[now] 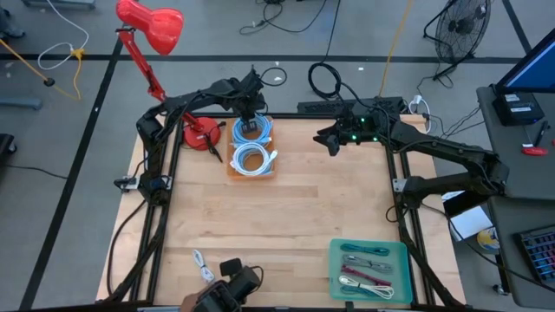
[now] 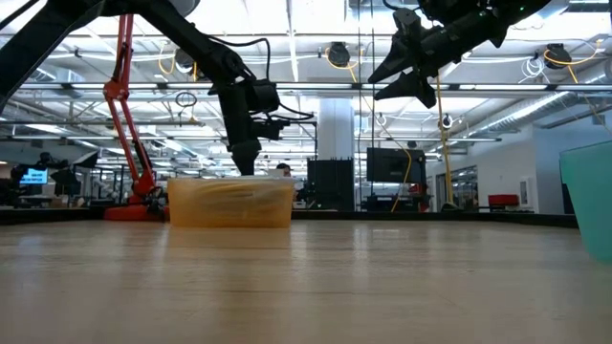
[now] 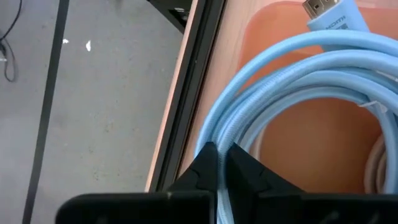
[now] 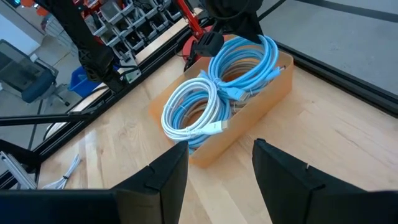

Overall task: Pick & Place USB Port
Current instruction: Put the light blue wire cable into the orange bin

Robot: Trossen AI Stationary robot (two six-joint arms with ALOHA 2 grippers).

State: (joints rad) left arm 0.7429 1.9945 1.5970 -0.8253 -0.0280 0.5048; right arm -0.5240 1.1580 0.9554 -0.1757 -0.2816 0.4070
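Reaching down into the orange bin (image 1: pixel 251 165) at the counter's (image 1: pixel 286 225) far edge, the left gripper (image 3: pixel 217 163) has its fingers pressed together on a strand of the blue cable coil (image 3: pixel 292 74) in the bin's far end. A paler coil (image 1: pixel 251 159) fills the near end. The right gripper (image 4: pixel 217 165) hangs above the counter beside the bin, fingers apart and holding nothing. A teal tray (image 1: pixel 334 269) with cables sits at the near right corner.
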